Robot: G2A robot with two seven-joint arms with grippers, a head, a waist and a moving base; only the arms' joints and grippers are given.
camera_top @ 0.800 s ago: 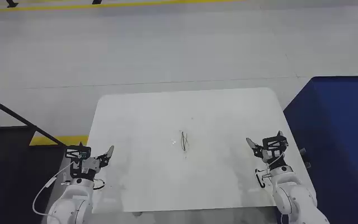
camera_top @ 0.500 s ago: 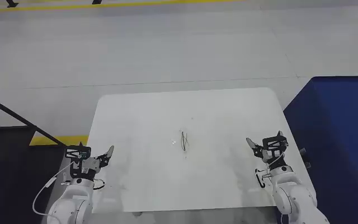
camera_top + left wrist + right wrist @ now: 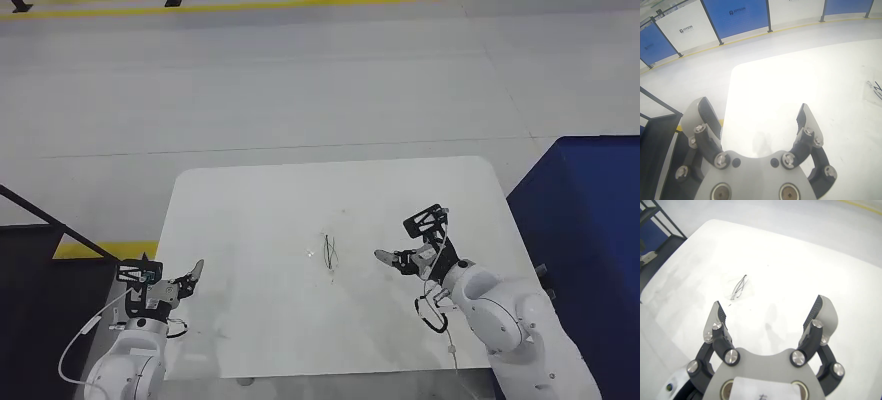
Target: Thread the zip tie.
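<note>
Above the table (image 3: 791, 262), right tool (image 3: 768, 302) spread near zip tie (image 3: 739, 288), left tool (image 3: 753, 103) spread.

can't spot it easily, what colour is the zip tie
The zip tie is black, clearest in the right wrist view.

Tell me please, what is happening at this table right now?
A two-armed robot is at the start of a threading job and holds nothing yet. The thin dark zip ties lie loose near the middle of the white table. The right tool is open and empty above the table, pointed toward them but apart from them. The left tool is open too, at the table's left edge, farther off.
</note>
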